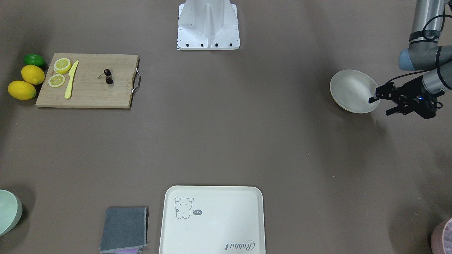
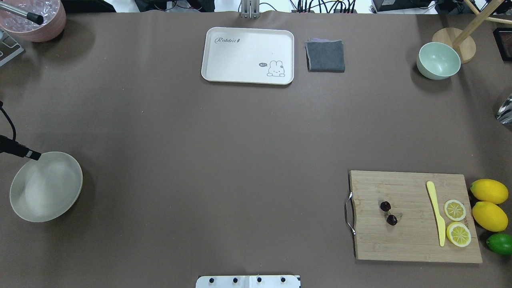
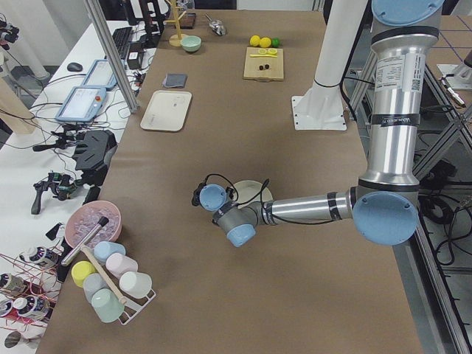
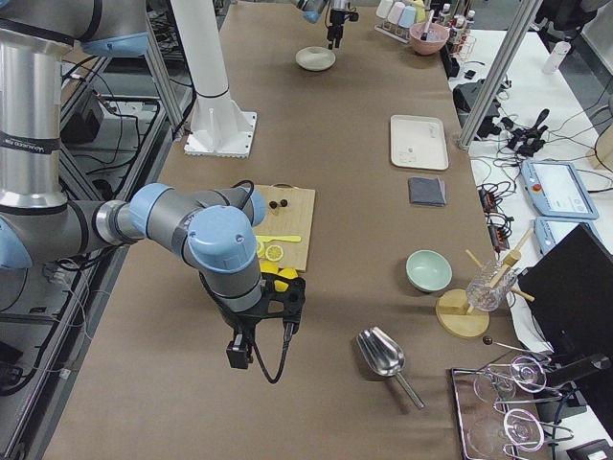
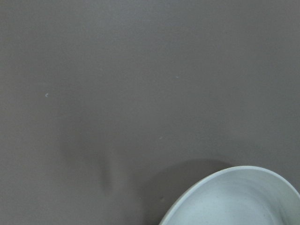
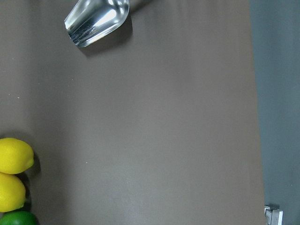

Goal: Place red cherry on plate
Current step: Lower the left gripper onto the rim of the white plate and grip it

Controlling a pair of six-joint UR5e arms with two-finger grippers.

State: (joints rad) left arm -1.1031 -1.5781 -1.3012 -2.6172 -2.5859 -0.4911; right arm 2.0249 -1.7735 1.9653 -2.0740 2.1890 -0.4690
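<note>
The red cherry (image 1: pixel 107 76), a dark pair on thin stems, lies on a wooden cutting board (image 1: pixel 88 80) on the robot's right side; the overhead view shows the red cherry (image 2: pixel 388 213) near the board's handle end. The round cream plate (image 1: pixel 353 91) sits empty on the robot's left side, and the overhead view has the plate (image 2: pixel 46 187) at its left edge. My left gripper (image 1: pixel 379 107) hovers open at the plate's rim, holding nothing. My right gripper (image 4: pixel 259 326) shows only in the exterior right view, beside the lemons; it is open and holds nothing.
Two lemon slices (image 2: pixel 456 222) and a yellow knife (image 2: pixel 436 212) share the board; two lemons (image 2: pixel 490 204) and a lime (image 2: pixel 500 243) lie beside it. A rabbit tray (image 2: pixel 248 55), grey cloth (image 2: pixel 325 56), mint bowl (image 2: pixel 438 61) and metal scoop (image 6: pixel 96 19) lie farther off.
</note>
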